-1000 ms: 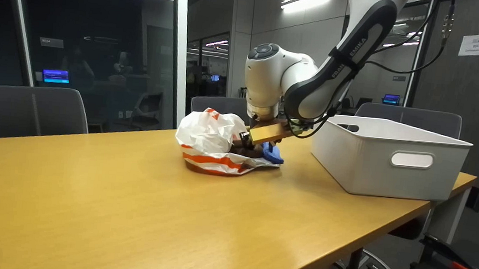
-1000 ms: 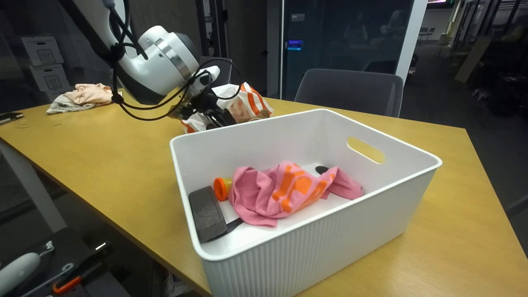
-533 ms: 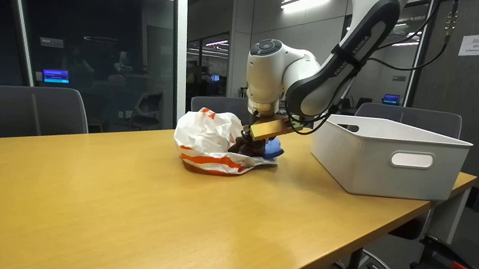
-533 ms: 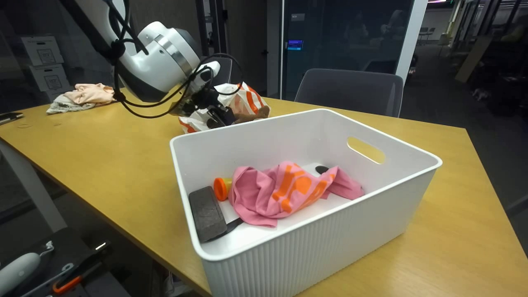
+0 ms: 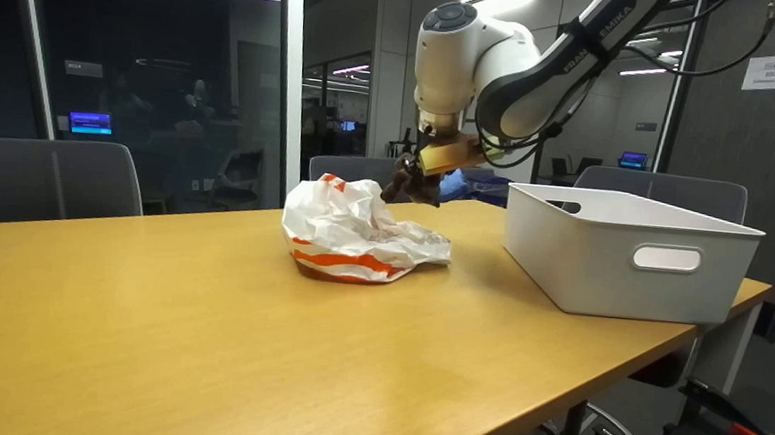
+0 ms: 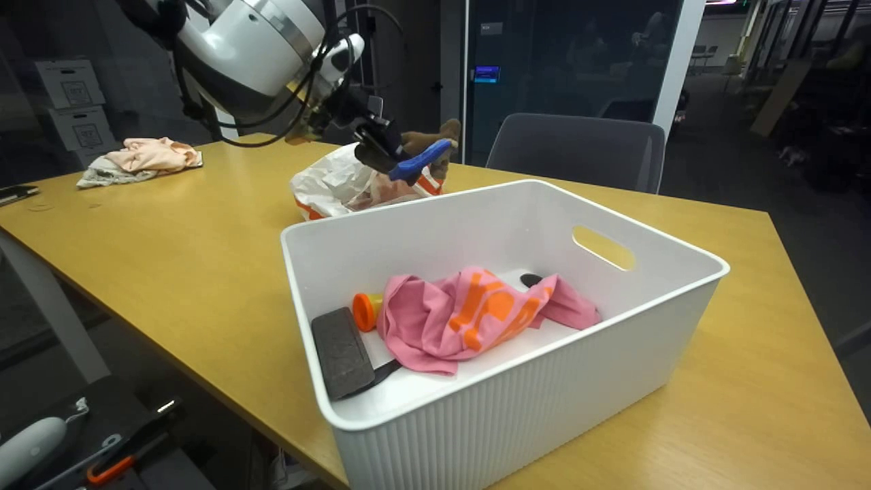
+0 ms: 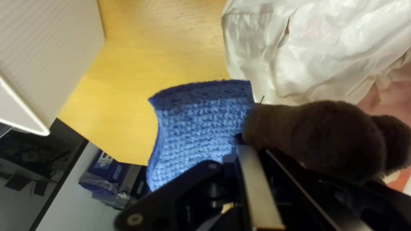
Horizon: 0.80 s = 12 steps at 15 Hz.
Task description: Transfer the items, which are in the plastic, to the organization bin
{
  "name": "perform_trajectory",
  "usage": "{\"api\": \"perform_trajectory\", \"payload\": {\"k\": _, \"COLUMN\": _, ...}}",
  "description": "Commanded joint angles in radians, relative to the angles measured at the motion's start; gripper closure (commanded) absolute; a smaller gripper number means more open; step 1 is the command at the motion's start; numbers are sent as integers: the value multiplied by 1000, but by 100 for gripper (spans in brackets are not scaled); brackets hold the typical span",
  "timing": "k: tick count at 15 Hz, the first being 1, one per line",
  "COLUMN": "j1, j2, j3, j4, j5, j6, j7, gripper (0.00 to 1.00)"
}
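A robot gripper (image 7: pixel 251 144) hung in the air just beside a white bin (image 6: pixel 531 422), on the side where a crumpled, orange-striped plastic bag (image 5: pixel 358 225) lay near the bin on the same table (image 5: pixel 240 345). From the gripper hung a brown plush toy (image 7: pixel 327 134) and a blue sponge (image 7: pixel 199 128), both outside the bin, the sponge being the nearer to it. Inside the bin lay a pink cloth (image 6: pixel 469 320), a dark block (image 6: pixel 343 354) and a small orange-ended tub (image 6: pixel 366 312).

The step appeared to be carrying this pair into the bin. Doing it well called for raising the plush's lower end above the bin's rim, crossing over without a jerk, and lowering toward a bare part of the bin's floor before letting go.

The gripper's fingers stood close together, clamped on the soft load. The sponge lay along one finger, the plush along the other; exactly what was pinched between them was hidden, so the looser piece might slip on the way.
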Motion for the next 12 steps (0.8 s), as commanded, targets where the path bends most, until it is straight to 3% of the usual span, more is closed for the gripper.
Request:
{"api": "perform_trajectory", "payload": {"k": 1, "j1": -33, "j2": -129, "j3": -9, "j4": -27, "j5": 4, "j6": -73, "j7": -55, "gripper": 96}}
{"api": "perform_trajectory", "payload": {"k": 6, "j1": -112, "j2": -258, "j3": -44, "j4": -58, "j5": 9, "j6": -266, "j7": -98, "gripper": 96}}
{"api": "perform_trajectory", "payload": {"k": 12, "j1": -189, "j2": -362, "j3": -86, "j4": -179, "j5": 120, "j6": -438, "j7": -230, "gripper": 95}}
